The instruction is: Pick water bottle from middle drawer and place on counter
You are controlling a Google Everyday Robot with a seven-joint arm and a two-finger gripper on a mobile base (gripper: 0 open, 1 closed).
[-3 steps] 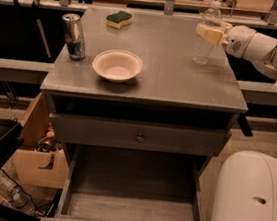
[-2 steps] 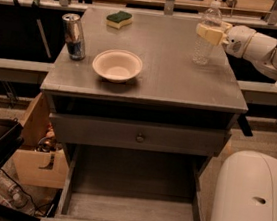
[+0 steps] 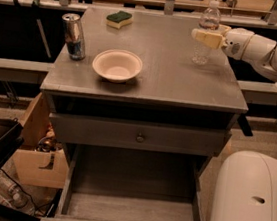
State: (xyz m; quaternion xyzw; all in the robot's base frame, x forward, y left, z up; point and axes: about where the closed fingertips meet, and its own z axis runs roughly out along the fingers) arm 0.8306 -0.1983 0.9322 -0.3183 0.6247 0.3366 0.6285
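Only the fingers have moved since a second ago: the gripper point(image 3: 202, 35) stays at the far right of the counter point(image 3: 173, 76). Its fingers point(image 3: 208, 39) have opened round the upper body of the water bottle point(image 3: 203, 52), which stands upright with its base on the counter. We judge the placing nearly done, with only retreat left. The middle drawer point(image 3: 131, 210) is pulled out, floor bare, nothing in it. The white bowl point(image 3: 117, 65) mid-counter is empty. The silver can point(image 3: 73, 35) and green sponge point(image 3: 119, 18) sit well apart from the bottle. The cardboard box point(image 3: 39, 163) left of the cabinet holds clutter we cannot identify.
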